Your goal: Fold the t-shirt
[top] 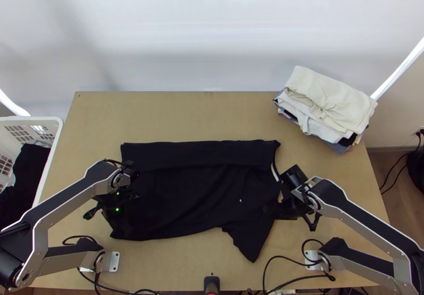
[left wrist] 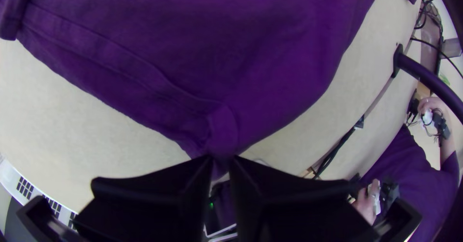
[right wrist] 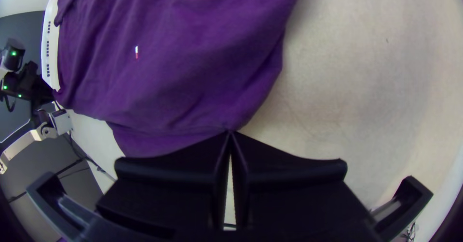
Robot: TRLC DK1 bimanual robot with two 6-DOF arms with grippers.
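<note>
The t-shirt (top: 196,189) lies on the table (top: 175,117), between the two arms. It is partly folded: a band of cloth runs along the far edge, laid over the body of the garment. The body is spread, with shallow creases. One sleeve (top: 252,242) projects toward the near edge of the table, at the right part of the garment. A small pale and red mark (right wrist: 136,52) is on the upper surface.

The left pincer (top: 114,211) is at the left end of the garment, near the near-side corner. Its fingers are closed on the t-shirt, and the cloth is gathered to a narrow neck between the fingertips. A stitched hem runs toward this grip point.

The right pincer (top: 281,210) is at the right end. Its fingertips are together on the edge of the t-shirt, beside the base of the sleeve.

A stack of folded garments (top: 331,101) is located at the far right corner of the table. A white basket (top: 49,119) stands beside the left edge and contains dark cloth (top: 29,168). Black cables (top: 275,263) lie along the near edge
</note>
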